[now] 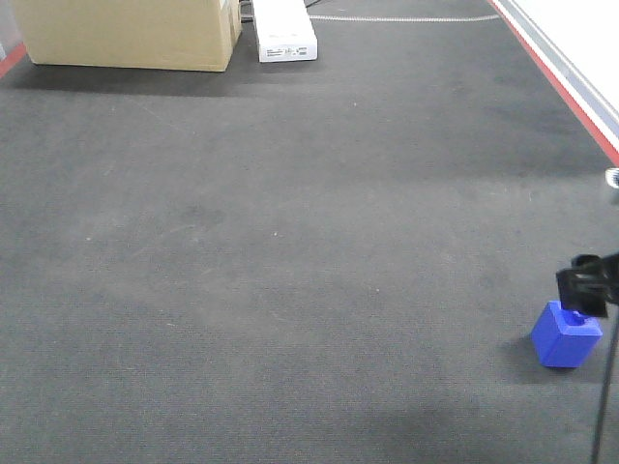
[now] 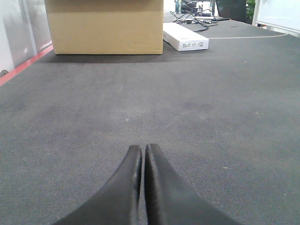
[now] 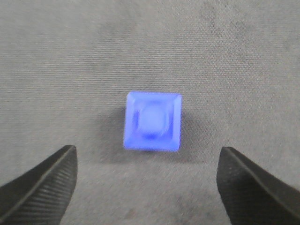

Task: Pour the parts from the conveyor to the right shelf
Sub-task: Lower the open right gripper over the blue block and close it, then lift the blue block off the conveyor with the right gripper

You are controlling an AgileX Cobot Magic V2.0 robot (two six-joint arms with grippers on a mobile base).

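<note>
Blue part (image 3: 152, 121) sits stud face up on the conveyor (image 1: 290, 242) belt. Right tool (image 3: 147, 157) hangs straight above the part with its jaws wide apart, one on each side of it, no contact. Left tool (image 2: 142, 149) is pressed together well above the belt, and the part is not in its view. The step looks like the grasp: drop straight down, keep the part centred, set the pads flat on its side faces, stop short of the belt, then close.

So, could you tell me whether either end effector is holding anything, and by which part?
Nothing is held. The right end effector is open over the blue block, which sits untouched on the belt; the left end effector is shut on nothing.
</note>
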